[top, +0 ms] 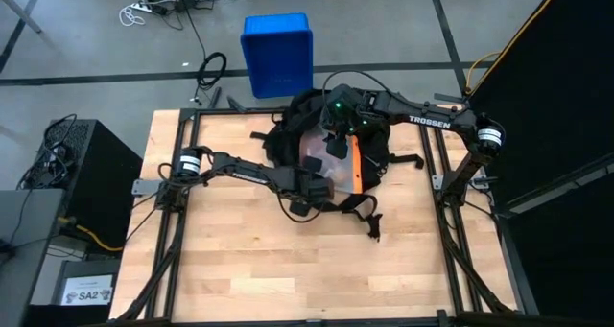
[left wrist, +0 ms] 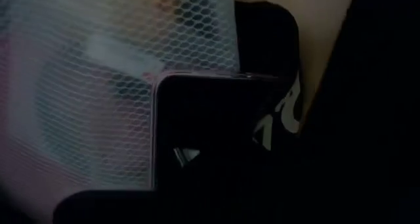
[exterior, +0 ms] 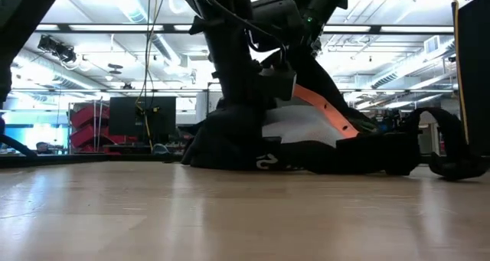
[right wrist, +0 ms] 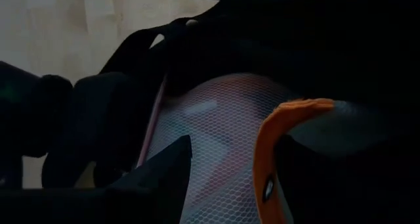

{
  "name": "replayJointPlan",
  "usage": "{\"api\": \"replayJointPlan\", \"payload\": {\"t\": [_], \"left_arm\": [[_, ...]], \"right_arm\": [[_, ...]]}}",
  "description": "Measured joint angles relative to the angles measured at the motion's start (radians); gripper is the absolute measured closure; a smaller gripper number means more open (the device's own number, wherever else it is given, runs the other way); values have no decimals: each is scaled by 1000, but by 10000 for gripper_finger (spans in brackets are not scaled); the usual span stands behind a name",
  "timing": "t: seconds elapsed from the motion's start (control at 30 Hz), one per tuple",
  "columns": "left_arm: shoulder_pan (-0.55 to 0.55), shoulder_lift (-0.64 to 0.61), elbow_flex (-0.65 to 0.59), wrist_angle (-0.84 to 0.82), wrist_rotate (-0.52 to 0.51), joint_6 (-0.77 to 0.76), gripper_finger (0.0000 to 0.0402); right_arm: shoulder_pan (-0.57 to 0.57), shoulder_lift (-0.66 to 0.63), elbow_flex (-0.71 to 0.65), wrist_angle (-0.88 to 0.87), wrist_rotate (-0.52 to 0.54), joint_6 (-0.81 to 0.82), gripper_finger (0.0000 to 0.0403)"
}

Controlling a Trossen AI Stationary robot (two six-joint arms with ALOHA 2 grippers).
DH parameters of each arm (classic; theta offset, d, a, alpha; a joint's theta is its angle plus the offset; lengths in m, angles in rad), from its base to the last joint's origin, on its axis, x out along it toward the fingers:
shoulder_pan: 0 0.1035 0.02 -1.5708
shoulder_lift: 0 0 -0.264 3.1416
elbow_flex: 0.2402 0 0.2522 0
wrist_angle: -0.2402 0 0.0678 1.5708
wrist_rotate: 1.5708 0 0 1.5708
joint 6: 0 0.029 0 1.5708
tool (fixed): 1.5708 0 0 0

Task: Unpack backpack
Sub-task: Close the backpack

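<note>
Backpack [top: 312, 135]: slumped black fabric, mesh-lined.

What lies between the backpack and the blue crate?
In the high view, only a narrow strip of grey floor separates the backpack from the blue crate beyond the table edge.

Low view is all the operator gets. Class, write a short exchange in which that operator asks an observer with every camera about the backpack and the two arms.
Operator: Is anything behind the backpack?
Observer: Yes. From above, a blue crate stands on the floor past the far edge of the table, behind the backpack.
Operator: What is the left arm at?
Observer: Its wrist view shows a white mesh pouch right in front of the shut left pincer.
</note>
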Motion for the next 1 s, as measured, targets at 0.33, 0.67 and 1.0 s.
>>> {"api": "replayJointPlan", "payload": {"t": [0.33,0.67,1.0], "left_arm": [[-169,-49,43,-198,103,-179,402],[-325,-316,45,-349,-95,-419,401],[-361,-408,34,-235,105,-398,401]], "right_arm": [[26,0,0,0,-29,3,216],[145,0,0,51,-144,7,218],[211,0,0,54,-114,-8,220]]}}
